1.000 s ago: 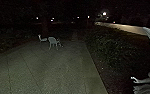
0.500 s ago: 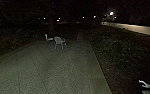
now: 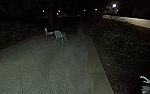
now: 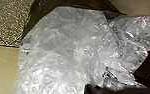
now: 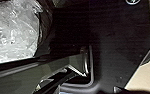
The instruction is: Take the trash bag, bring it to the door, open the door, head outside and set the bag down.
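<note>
Trash bag: clear plastic, crumpled, glossy; large in the left wrist view, seen also in the right wrist view, near the robot's dark plate; whether touching it, cannot tell. Nearer arm, as judged: the left, with the bag close before its wrist; long axis lost among the folds. Left gripper: how far open, cannot tell; hold on the bag, cannot tell. Right gripper: opening and hold, cannot tell either. Setting: paved ground in the dark, shrubs alongside; 2 white chairs, upright, well ahead. Stage, as judged: outdoors, door done with, 1 item outstanding, the setting down
</note>
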`<state>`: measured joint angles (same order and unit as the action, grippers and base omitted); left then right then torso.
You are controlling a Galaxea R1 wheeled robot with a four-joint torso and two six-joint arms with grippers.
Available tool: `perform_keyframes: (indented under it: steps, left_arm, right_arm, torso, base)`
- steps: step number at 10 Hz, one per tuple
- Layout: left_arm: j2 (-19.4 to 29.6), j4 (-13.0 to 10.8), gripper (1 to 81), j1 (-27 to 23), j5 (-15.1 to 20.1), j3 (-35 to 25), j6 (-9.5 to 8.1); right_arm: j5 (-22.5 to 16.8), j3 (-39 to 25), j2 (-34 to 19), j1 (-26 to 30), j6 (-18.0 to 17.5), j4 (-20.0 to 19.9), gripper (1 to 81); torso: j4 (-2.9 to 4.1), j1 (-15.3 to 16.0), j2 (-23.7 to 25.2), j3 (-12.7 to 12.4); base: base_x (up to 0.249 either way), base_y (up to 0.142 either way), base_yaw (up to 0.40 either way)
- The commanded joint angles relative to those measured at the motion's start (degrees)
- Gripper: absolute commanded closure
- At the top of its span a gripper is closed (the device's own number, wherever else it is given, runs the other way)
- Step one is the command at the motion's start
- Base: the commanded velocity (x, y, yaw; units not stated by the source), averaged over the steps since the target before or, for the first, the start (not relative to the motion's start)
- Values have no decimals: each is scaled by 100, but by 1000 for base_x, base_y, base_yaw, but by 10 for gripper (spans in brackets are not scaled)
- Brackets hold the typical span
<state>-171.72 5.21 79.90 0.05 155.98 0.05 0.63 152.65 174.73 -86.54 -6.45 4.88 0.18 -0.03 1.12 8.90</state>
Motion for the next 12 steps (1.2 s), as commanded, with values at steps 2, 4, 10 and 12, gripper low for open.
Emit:
perform_keyframes:
  steps: [2, 4, 10, 12]
  left_arm:
    - [707, 498, 811, -847, 399, -716, -5]
    - [1217, 823, 811, -1338, 627, -1121, -5]
    - [2193, 1658, 811, -2500, 1287, -1641, -5]
    - [2378, 1817, 811, -2763, 1296, -1623, -5]
  right_arm:
    - [-362, -96, 82, 159, 56, 40, 10]
    - [-362, -79, 91, 167, 56, -4, 10]
    - [-362, -114, 117, 167, 56, 22, 10]
    - [-362, -114, 117, 159, 56, 31, 10]
  torso:
    - [0, 3, 0, 703]
    - [0, 6, -2, 560]
    - [945, 10, -9, 850]
    - [961, 10, -9, 1285]
  base:
    - [0, 0, 0]
    - [0, 0, 0]
    - [0, 0, 0]
    - [0, 0, 0]
